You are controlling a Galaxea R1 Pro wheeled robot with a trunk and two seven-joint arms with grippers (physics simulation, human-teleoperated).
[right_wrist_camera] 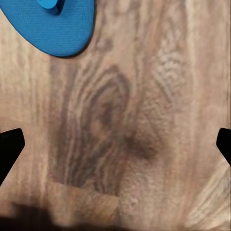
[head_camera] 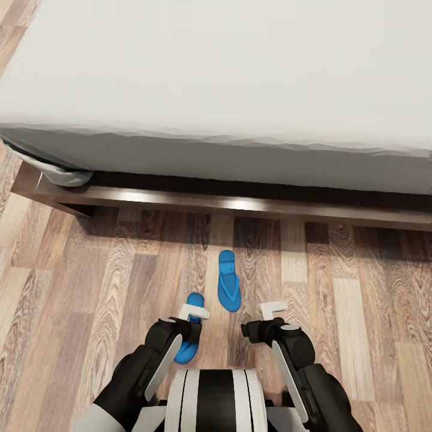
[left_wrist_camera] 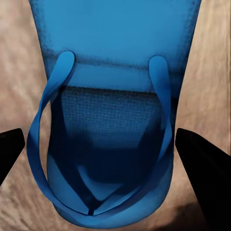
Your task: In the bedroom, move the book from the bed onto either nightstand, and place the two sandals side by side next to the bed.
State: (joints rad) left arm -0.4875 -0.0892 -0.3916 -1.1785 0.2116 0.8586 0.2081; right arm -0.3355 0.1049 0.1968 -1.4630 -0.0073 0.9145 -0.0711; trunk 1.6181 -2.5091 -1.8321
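Wood-plank floor (head_camera: 120,270) runs up to the bed (head_camera: 228,78) at 12 o'clock. One sandal (head_camera: 228,288) lies free on the planks. At its 7 o'clock, the second sandal (left_wrist_camera: 108,144) sits between the left gripper (head_camera: 193,313)'s wide-spread fingers. The right gripper (head_camera: 271,311), at 4 o'clock, gapes wide over bare planks.

left tool (head_camera: 193,314) spread, right tool (head_camera: 273,310) spread
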